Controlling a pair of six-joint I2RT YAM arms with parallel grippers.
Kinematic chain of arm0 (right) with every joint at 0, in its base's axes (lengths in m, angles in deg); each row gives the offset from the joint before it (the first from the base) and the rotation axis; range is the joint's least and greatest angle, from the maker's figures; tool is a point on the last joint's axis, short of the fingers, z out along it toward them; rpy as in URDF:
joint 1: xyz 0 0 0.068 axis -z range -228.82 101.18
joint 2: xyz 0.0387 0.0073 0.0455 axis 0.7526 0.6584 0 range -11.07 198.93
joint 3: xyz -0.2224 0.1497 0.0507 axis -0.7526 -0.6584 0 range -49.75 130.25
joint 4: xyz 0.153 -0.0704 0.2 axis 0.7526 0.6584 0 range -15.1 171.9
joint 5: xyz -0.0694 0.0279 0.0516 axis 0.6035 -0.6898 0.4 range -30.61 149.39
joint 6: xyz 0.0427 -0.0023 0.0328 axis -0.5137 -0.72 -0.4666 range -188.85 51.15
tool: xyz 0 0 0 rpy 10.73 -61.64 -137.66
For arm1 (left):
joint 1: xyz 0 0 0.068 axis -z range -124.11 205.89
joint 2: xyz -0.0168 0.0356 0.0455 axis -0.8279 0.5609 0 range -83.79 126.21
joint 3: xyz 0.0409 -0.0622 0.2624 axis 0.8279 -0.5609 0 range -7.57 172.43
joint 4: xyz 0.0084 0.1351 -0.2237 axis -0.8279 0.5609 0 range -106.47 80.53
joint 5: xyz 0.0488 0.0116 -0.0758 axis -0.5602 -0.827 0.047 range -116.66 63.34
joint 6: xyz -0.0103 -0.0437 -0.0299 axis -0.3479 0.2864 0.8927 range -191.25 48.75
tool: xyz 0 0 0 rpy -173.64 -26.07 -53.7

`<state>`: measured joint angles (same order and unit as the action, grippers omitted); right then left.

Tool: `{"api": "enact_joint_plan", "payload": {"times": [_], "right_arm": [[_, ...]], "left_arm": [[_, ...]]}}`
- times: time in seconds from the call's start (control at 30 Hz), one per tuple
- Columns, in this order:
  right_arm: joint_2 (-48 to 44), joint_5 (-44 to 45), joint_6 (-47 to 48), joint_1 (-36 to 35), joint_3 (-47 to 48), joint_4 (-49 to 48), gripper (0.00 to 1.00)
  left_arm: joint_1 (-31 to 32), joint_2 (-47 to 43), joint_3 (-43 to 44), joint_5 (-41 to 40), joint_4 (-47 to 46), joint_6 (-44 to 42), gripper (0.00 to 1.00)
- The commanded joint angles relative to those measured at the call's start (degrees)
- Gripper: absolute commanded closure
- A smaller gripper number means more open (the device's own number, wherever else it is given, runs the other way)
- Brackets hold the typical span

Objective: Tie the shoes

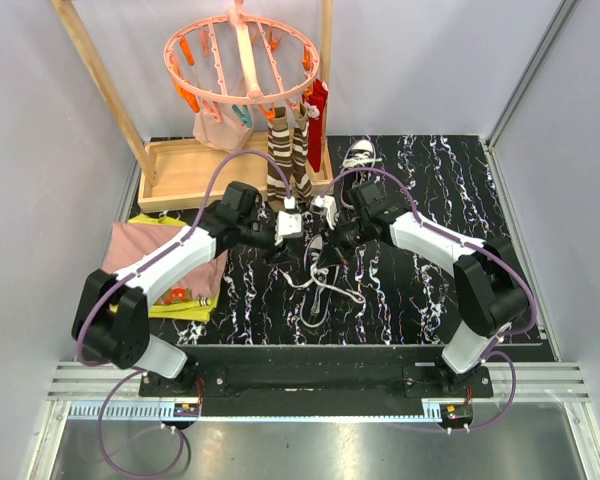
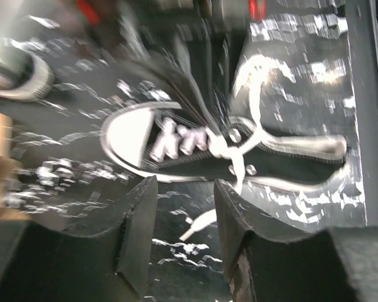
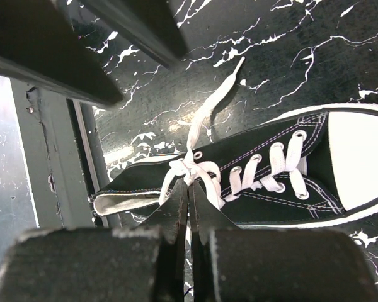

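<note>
One black canvas shoe with white laces lies in the middle of the black marbled mat, between both grippers. It shows in the right wrist view, toe cap to the right. My right gripper is shut at the knot of the lace, with a white strand pinched between its fingers. One free lace end trails over the mat. My left gripper is open just above the mat beside the blurred shoe, and a lace tip lies between its fingers, not gripped. A second shoe lies at the back.
A wooden rack with a tray base stands at the back left, holding a pink round peg hanger. Brown striped socks and a red item hang from it. Pink and yellow cloths lie at the left.
</note>
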<state>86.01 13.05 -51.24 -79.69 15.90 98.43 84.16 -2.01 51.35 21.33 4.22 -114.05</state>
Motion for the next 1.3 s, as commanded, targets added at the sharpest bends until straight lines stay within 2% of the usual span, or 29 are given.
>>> {"api": "enact_joint_plan", "payload": {"times": [0.0,0.07,0.3,0.77,0.97,1.1,1.13,1.17,1.2,1.23,1.27], "right_arm": [[-2.4,-1.9,0.7,-0.4,1.1,0.0,1.0],[-2.4,-1.8,0.7,-0.4,1.1,-0.1,1.0],[-2.6,-2.2,1.2,-0.4,1.0,-0.1,1.0],[-3.4,-3.0,2.3,-0.4,0.4,-0.1,1.0],[-3.3,-3.2,2.3,-0.4,0.4,-0.2,1.0],[-3.4,-2.7,2.0,-0.4,0.4,-0.4,0.99],[-3.6,-2.3,1.7,-0.3,0.3,-0.4,0.96],[-3.8,-1.6,1.6,-0.1,0.2,-0.3,0.86],[-4.7,-1.2,1.6,0.2,-0.1,-0.3,0.66],[-5.1,-0.6,1.8,0.9,-0.8,-0.4,0.5],[-5.8,0.5,2.3,1.3,-1.2,-0.3,0.41]], "left_arm": [[0.0,3.6,2.2,6.8,6.6,-10.7,0.52],[0.3,4.3,2.0,7.8,6.6,-13.2,0.5],[2.9,8.6,3.9,7.9,5.1,-13.5,0.48],[4.9,12.3,5.9,7.3,1.9,-11.8,0.59],[5.6,12.3,5.1,6.8,-0.9,-9.7,0.74],[5.7,12.0,4.3,6.7,-2.0,-7.8,0.96],[5.7,12.0,4.1,6.5,-2.1,-7.5,1.0],[5.7,11.7,3.5,6.0,-2.6,-6.9,1.0],[5.5,11.5,3.1,5.8,-2.8,-6.0,1.0],[5.1,11.3,2.7,5.9,-3.1,-5.5,1.0],[5.0,11.1,2.3,5.9,-3.7,-5.0,1.0]]}}
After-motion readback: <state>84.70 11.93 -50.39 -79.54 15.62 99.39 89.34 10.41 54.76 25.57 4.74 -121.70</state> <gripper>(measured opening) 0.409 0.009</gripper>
